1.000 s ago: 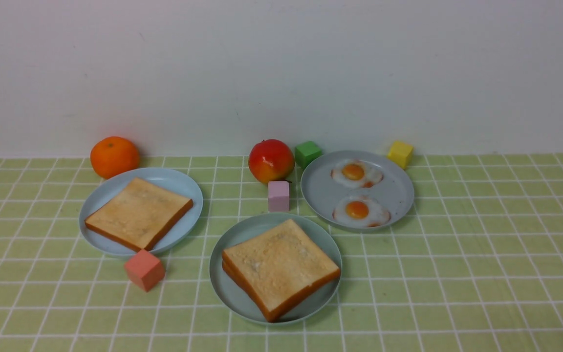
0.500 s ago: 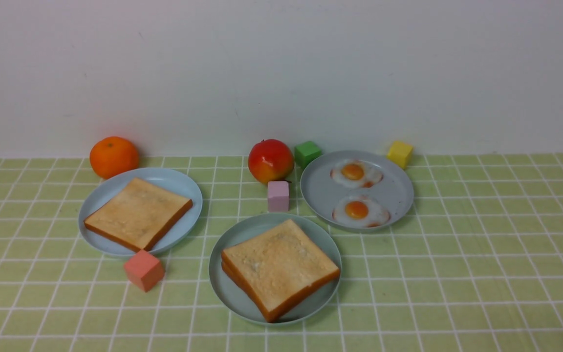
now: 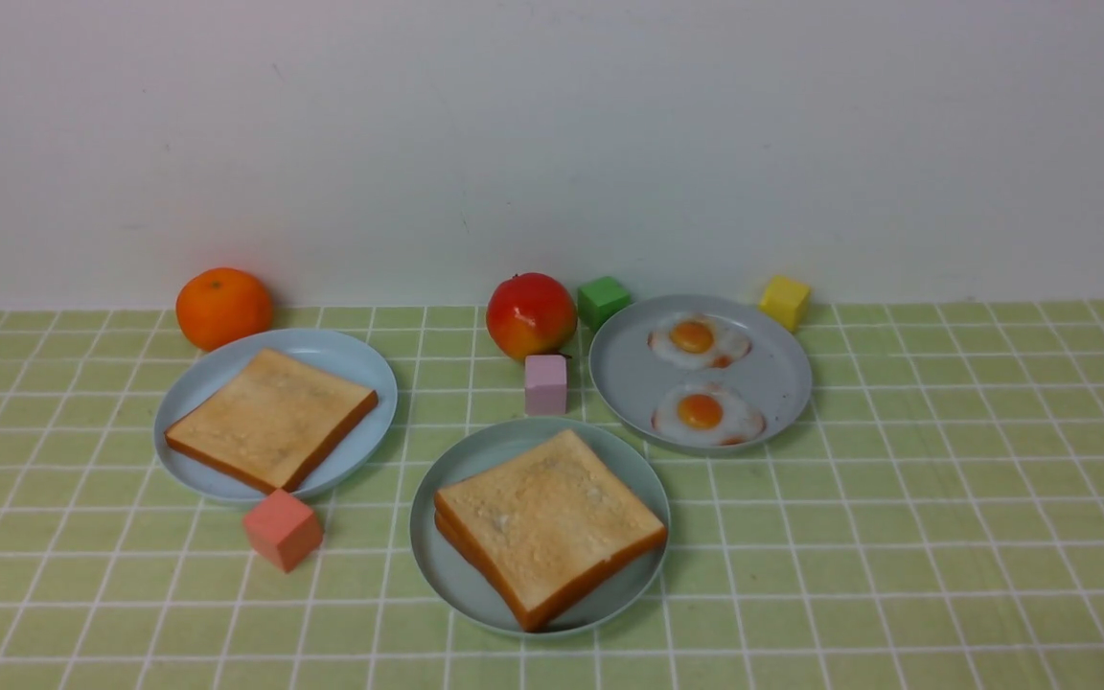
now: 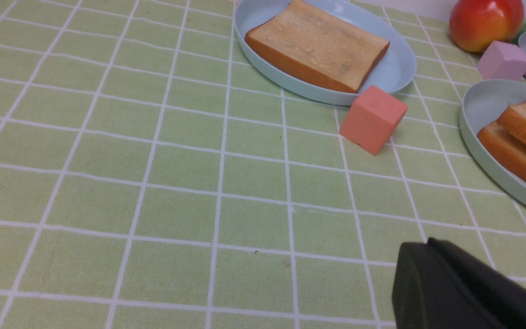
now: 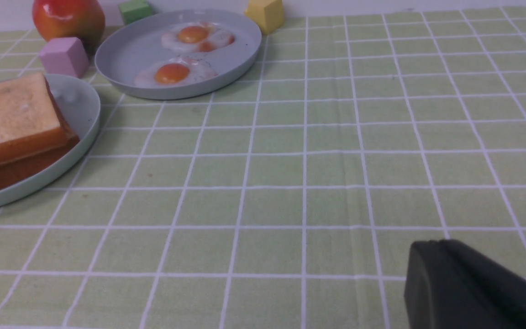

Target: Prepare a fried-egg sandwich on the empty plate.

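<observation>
Green gridded cloth (image 3: 897, 575) below; your left pincer (image 4: 464, 288) is together, empty; right pincer (image 5: 468, 288), together too.

From between the arms, we look forward and down over the desk (image 3: 897, 575) toward the wall (image 3: 552, 144). From each wrist, we look forward, lower and nearer the cloth; both wrist views share the pale green plate (image 3: 427, 537) with the front view.
</observation>
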Robot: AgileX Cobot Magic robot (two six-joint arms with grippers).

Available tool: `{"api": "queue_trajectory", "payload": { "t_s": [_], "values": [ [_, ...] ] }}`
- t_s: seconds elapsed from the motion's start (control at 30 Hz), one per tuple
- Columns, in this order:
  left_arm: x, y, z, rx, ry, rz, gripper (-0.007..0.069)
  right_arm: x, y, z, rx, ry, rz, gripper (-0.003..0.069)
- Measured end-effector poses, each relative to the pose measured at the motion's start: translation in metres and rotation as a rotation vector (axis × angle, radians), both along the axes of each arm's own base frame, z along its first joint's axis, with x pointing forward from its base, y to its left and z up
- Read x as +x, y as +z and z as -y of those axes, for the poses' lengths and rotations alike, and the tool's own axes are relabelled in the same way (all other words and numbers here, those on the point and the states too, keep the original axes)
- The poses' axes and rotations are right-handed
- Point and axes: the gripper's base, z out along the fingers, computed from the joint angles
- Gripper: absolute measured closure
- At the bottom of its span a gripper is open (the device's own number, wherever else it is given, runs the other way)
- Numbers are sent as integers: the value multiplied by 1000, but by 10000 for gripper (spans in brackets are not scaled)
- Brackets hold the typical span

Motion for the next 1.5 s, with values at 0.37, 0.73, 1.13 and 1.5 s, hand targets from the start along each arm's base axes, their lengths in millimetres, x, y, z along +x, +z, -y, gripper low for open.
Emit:
{"api": "queue_trajectory", "payload": {
  "t_s": [0.37, 0.73, 1.13, 1.5],
  "values": [
    [0, 0, 0, 0, 0, 1, 638, 0, 0, 0, 0, 0, 0, 630],
    [0, 0, 0, -1, 0, 1, 634, 0, 0, 0, 0, 0, 0, 613],
    [0, 0, 0, -1, 0, 1, 627, 0, 0, 0, 0, 0, 0, 598],
    [0, 0, 0, -1, 0, 1, 622, 0, 0, 0, 0, 0, 0, 583]
  ]
}}
